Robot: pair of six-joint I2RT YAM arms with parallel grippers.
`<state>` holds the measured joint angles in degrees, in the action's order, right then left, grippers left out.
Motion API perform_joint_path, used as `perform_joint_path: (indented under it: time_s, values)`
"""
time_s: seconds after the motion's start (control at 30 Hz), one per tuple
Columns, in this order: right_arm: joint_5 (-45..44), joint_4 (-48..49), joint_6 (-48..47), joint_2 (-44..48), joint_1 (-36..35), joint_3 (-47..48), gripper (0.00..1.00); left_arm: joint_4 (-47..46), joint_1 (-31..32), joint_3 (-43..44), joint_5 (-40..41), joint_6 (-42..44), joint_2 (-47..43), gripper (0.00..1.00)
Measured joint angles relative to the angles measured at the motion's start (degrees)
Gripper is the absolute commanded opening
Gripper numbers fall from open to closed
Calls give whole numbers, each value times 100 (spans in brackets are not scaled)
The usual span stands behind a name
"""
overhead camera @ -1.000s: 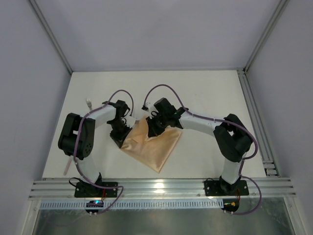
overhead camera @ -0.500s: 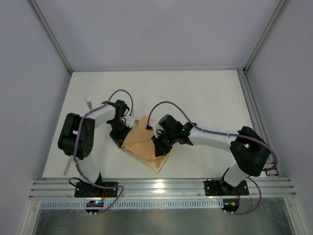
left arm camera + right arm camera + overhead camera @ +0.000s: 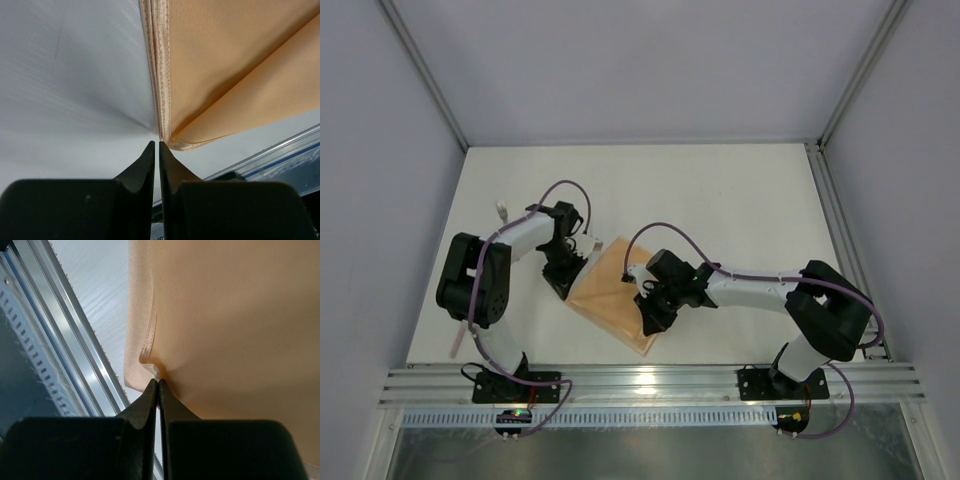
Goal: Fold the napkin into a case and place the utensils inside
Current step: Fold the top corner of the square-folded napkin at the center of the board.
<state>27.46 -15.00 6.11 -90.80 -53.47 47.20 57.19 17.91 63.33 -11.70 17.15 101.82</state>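
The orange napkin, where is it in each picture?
Top external: the napkin lies mid-table, between the two arms.
Left wrist: the napkin fills the upper right, and one corner reaches down to the middle.
Right wrist: the napkin covers most of the picture, all but the left side.
Shared landmark: the metal rail along the table's near edge, at lower right in left wrist and at left in right wrist.

L end effector nearly shut; R end effector pinched shut.

table: white | on it: folded peach napkin, centre-left
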Motion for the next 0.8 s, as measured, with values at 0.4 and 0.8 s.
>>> perform_joint_path:
  time_s: [0.4,0.8]
  values:
    - [35,-2,-24,24,-254,-24,3,90,-33,223,-127,-4,-151,13]
    - [-142,162,-13,129,-435,-149,3,83,107,212,-649,-11,-367,17]
